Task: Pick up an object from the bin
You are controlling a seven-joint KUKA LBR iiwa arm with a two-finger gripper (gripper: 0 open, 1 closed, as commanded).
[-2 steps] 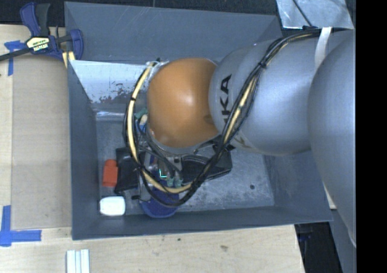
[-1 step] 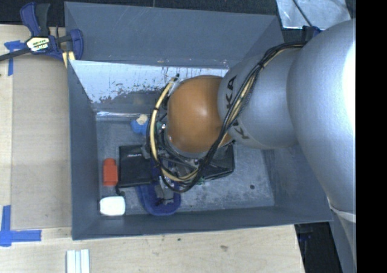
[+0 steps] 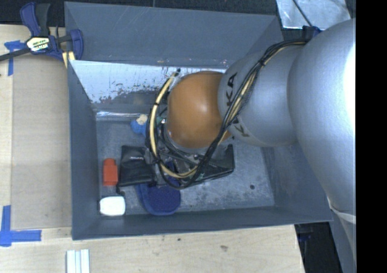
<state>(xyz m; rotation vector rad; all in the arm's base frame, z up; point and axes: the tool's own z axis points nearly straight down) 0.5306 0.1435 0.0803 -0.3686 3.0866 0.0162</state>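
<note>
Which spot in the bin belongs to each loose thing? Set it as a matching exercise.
Things:
1 white block
2 red-orange block
3 dark blue rounded thing
4 small pale blue thing

Places:
A lower edge of the bin floor, right of the white block
B lower-left corner
C upper edge
D left side, just above the white block

Pairs: 1-B, 2-D, 3-A, 4-C

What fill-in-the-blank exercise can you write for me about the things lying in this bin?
1. The white lump lies in the lower-left ____ of the bin.
2. Just above it in the view lies a small orange-red block, while the rounded thing to the lump's right is ____ in colour.
3. The arm reaches into the bin from the view's ____ side.
Missing words: corner; blue; right.
</note>
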